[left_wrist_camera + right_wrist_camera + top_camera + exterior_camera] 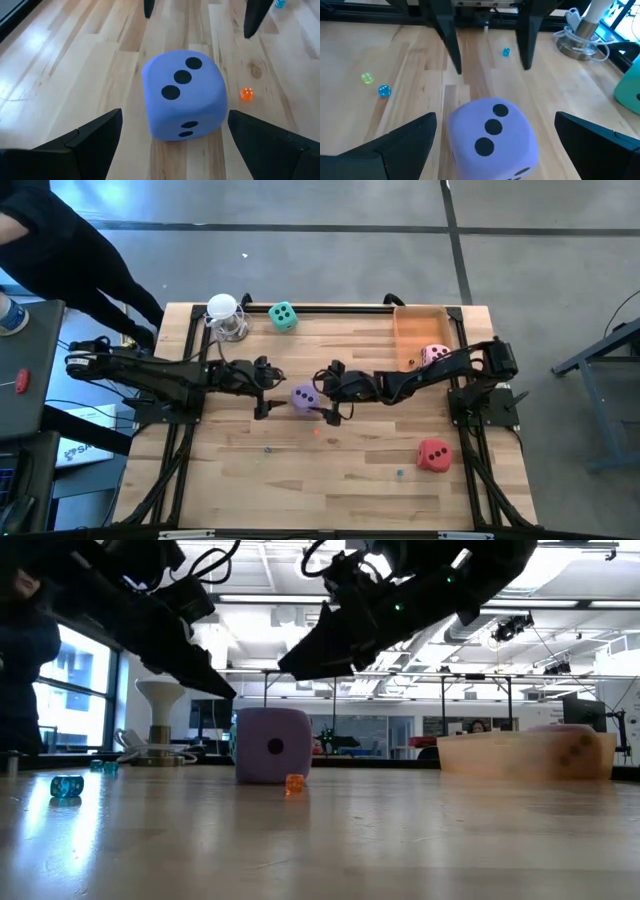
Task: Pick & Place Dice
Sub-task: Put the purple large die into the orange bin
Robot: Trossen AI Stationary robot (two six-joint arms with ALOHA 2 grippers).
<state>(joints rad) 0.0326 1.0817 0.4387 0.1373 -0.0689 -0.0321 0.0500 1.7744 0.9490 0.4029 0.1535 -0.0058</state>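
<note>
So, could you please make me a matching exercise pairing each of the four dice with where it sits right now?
Dice:
1. purple die
2. pink die
3. mint green die
4. red die

Places:
A. inside the orange tray
B. between the left gripper and right gripper
C. near the white round-topped object
D. alone near the table's right front

Pairs: 1-B, 2-A, 3-C, 4-D
</note>
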